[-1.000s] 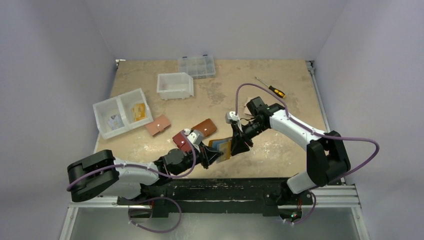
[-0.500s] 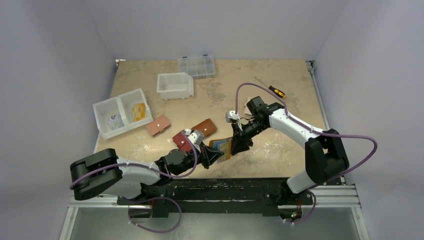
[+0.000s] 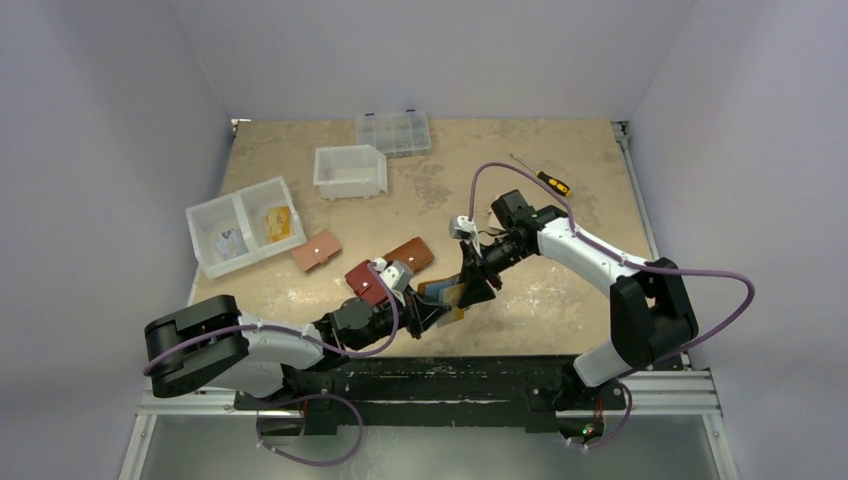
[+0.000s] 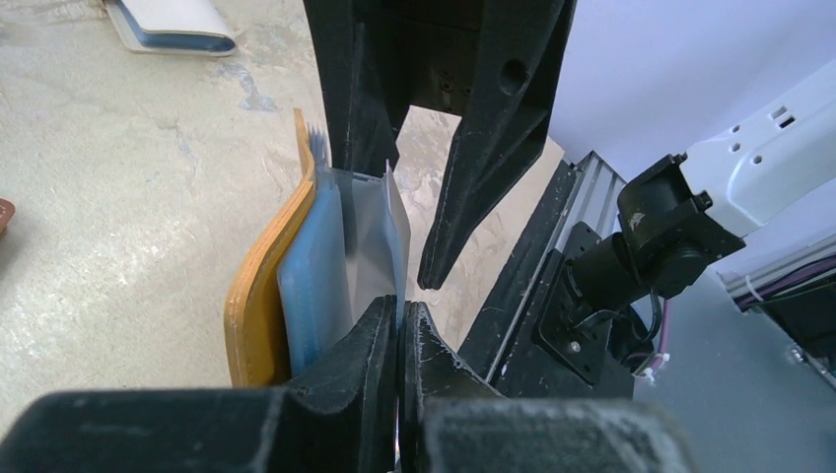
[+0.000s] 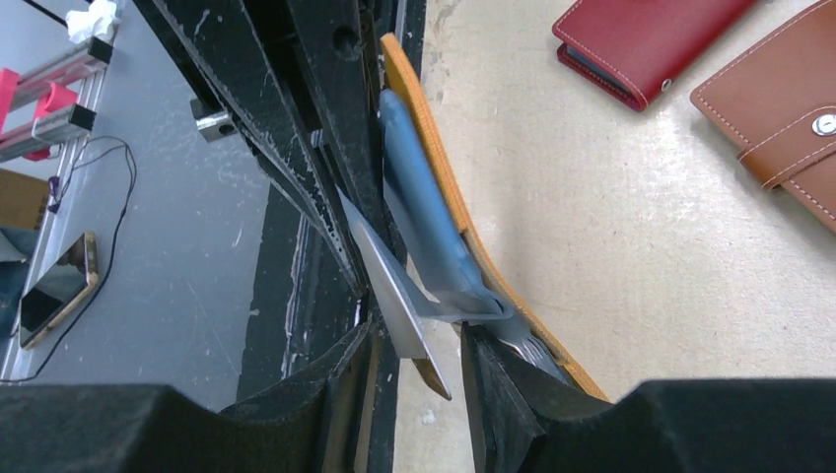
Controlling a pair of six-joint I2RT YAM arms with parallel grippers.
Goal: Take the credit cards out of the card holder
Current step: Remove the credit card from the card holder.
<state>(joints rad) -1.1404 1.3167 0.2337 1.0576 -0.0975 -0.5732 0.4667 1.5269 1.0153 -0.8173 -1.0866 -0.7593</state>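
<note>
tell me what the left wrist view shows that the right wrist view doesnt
Only the left wrist view: the right arm with its white link and black joint off to the side.
Only the right wrist view: the dark red wallet and the brown wallet lying on the table.
Both: the mustard card holder held on edge, with the light blue card and the whitish card fanned out of it, the left claw shut on the edge of the whitish card, and the right claw open around the cards.

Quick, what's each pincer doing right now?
Left pincer: closed, pinching the grey card at its edge.
Right pincer: open, straddling the same card, not clamping it.
</note>
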